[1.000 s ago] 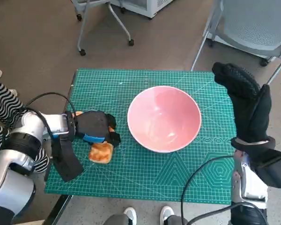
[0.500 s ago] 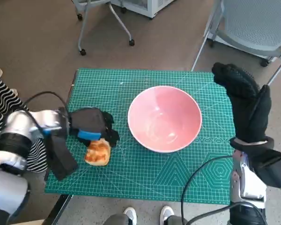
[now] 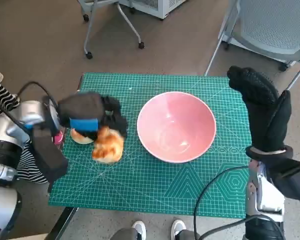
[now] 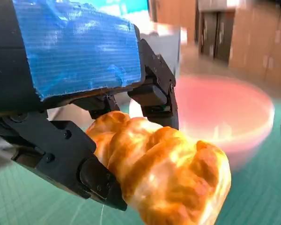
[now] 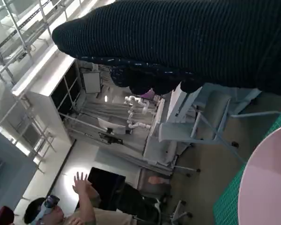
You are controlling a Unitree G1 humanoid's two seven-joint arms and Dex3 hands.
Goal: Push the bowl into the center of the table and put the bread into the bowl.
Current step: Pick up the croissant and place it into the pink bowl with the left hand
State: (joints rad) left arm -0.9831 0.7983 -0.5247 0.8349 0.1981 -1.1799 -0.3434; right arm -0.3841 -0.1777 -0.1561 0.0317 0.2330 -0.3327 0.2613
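Note:
The pink bowl (image 3: 175,126) stands on the green cutting mat (image 3: 155,180), a little right of its middle; its rim shows blurred in the left wrist view (image 4: 225,117) and at a corner of the right wrist view (image 5: 271,183). My left hand (image 3: 90,117) grips the golden bread (image 3: 108,145) and holds it lifted just left of the bowl. Up close the bread (image 4: 164,173) sits between the black fingers (image 4: 154,93). My right hand (image 3: 262,107) is raised over the table's right edge, beside the bowl, fingers extended, holding nothing.
A second pale roll (image 3: 81,136) lies on the mat under my left hand. Chair legs on castors (image 3: 112,30) and a grey chair (image 3: 270,30) stand beyond the table. A person's striped clothing (image 3: 2,100) is at the left; another person (image 5: 79,206) shows in the right wrist view.
My left hand has closed on the bread and lifted it off the mat, moving slightly up and back. The pale roll beneath it now shows. Bowl and right hand are unchanged.

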